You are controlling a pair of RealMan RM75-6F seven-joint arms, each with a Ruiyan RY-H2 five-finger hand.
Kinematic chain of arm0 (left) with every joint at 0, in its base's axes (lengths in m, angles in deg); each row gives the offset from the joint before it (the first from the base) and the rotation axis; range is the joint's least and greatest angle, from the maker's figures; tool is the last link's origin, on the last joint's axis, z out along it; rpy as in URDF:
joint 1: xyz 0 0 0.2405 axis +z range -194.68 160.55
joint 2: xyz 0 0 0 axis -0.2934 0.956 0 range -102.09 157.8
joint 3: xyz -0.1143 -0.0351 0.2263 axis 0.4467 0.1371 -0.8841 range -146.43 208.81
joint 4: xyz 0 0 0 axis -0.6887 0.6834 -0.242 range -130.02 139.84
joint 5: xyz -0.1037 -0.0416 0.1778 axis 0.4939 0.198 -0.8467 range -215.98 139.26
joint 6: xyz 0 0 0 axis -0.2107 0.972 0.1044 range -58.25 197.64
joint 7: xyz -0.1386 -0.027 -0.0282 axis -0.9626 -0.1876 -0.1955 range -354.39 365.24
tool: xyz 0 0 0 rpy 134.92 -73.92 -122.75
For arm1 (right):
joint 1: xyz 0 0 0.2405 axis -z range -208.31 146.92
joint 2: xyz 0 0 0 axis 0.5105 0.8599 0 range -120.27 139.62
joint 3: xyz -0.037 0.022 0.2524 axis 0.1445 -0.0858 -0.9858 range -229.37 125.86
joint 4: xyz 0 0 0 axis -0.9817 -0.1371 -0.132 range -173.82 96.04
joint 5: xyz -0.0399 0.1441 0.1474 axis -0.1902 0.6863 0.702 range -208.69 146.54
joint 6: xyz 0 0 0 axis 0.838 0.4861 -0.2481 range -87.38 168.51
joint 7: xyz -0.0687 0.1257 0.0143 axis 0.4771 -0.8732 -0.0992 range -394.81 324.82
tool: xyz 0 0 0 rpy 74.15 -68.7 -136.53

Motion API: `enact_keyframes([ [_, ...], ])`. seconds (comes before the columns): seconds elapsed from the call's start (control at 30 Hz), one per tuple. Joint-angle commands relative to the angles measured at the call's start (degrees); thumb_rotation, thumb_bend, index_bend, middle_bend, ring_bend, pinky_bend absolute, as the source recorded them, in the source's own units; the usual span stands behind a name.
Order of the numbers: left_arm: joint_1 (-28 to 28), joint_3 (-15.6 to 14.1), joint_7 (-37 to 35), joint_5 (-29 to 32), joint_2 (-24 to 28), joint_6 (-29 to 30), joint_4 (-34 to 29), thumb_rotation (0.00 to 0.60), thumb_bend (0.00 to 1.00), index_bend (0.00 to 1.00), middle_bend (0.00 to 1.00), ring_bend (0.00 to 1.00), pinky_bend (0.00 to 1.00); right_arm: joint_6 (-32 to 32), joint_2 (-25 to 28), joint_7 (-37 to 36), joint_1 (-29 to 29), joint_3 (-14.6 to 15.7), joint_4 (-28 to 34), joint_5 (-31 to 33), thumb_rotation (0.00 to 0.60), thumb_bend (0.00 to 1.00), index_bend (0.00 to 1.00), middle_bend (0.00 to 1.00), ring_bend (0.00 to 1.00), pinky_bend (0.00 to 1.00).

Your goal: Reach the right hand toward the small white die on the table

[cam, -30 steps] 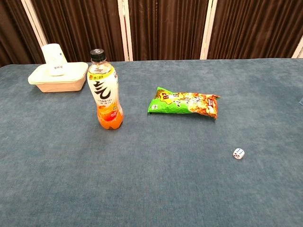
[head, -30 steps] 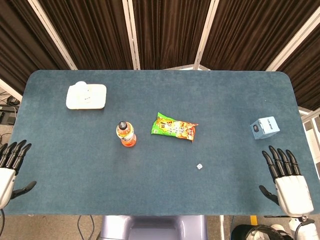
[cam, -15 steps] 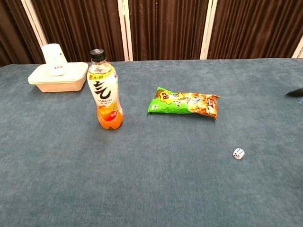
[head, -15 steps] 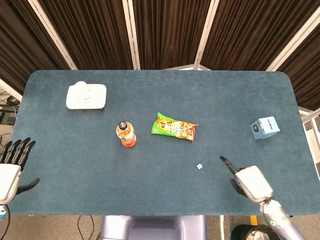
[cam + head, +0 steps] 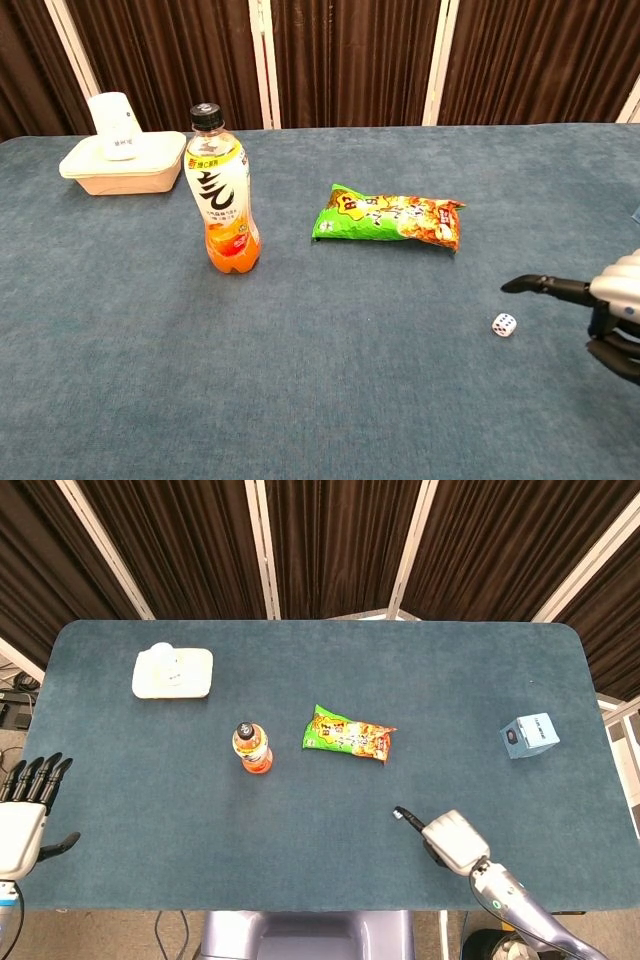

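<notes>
The small white die (image 5: 504, 324) lies on the blue table (image 5: 330, 380), near the front right. My right hand (image 5: 612, 312) comes in from the right edge and holds nothing. Its one outstretched finger (image 5: 540, 286) points left, just above and behind the die, without touching it. In the head view the right hand (image 5: 452, 840) is over the table's front, and its fingertip (image 5: 402, 814) covers the spot where the die lies. My left hand (image 5: 24, 818) hangs off the table's front left corner, fingers spread and empty.
An orange drink bottle (image 5: 222, 190) stands left of centre. A green snack bag (image 5: 390, 216) lies at the middle. A white container (image 5: 122, 160) sits at the back left. A small blue box (image 5: 528, 735) rests near the right edge.
My right hand has swung from the table's front right corner leftward over the table, its finger now reaching the die. The left hand has barely shifted.
</notes>
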Motion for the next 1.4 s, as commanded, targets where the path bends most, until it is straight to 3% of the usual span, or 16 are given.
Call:
enact_keyframes([
  [0.03, -0.05, -0.06, 0.24, 0.03, -0.11, -0.06, -0.11, 0.600, 0.00, 0.00, 0.00, 0.00, 0.00, -0.86, -0.96, 0.81, -0.64, 0.05, -0.52, 0.75, 0.600, 0.66, 0.03, 0.86, 0.81, 1.00],
  [0.43, -0.30, -0.21, 0.36, 0.29, -0.24, -0.47, -0.12, 0.600, 0.00, 0.00, 0.00, 0.00, 0.00, -2.27, -3.17, -1.63, -0.98, 0.80, -5.01, 4.93, 0.600, 0.66, 0.07, 0.86, 0.81, 1.00],
  [1.4, -0.38, -0.49, 1.54, 0.36, -0.67, -0.26, -0.36, 0.600, 0.00, 0.00, 0.00, 0.00, 0.00, -3.77, -4.13, -3.01, -2.44, 2.22, -8.01, 8.27, 0.600, 0.65, 0.09, 0.86, 0.81, 1.00],
])
